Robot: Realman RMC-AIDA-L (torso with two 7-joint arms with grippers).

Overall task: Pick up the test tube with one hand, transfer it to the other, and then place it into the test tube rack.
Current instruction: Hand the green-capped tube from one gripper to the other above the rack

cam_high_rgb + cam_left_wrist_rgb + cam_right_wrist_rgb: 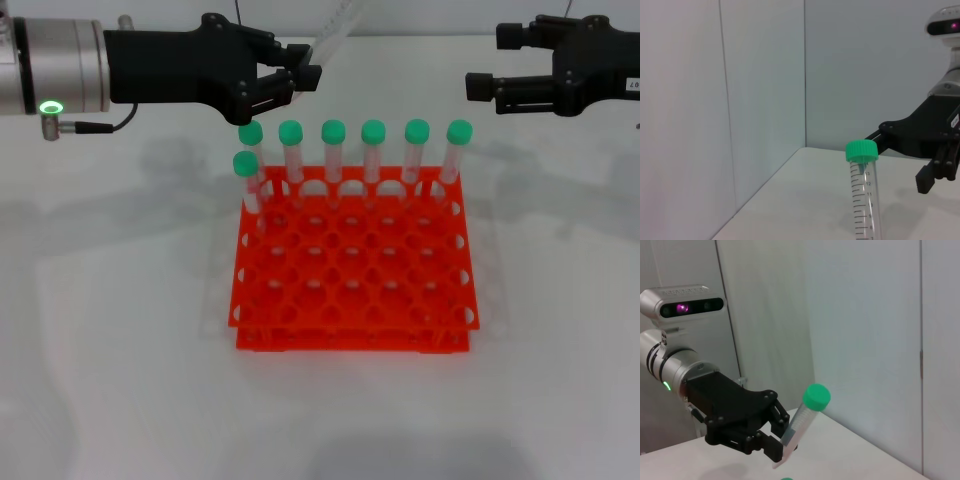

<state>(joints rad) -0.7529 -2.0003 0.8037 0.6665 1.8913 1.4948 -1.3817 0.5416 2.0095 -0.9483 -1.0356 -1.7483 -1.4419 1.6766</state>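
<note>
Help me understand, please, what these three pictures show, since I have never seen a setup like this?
This is a two-armed robot. The head view looks down at a white table; each of the other two comes from a camera on one wrist.

On the table stands an orange-red test tube rack holding seven green-capped tubes, six in the back row and one in front at the left.

The left gripper, behind the rack's left corner, holds a test tube, tilted, by its lower end. The right gripper hovers opposite, empty.

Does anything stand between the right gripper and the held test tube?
Nothing visible does. The left gripper holds the test tube tilted, and the open right gripper faces it across bare air.
</note>
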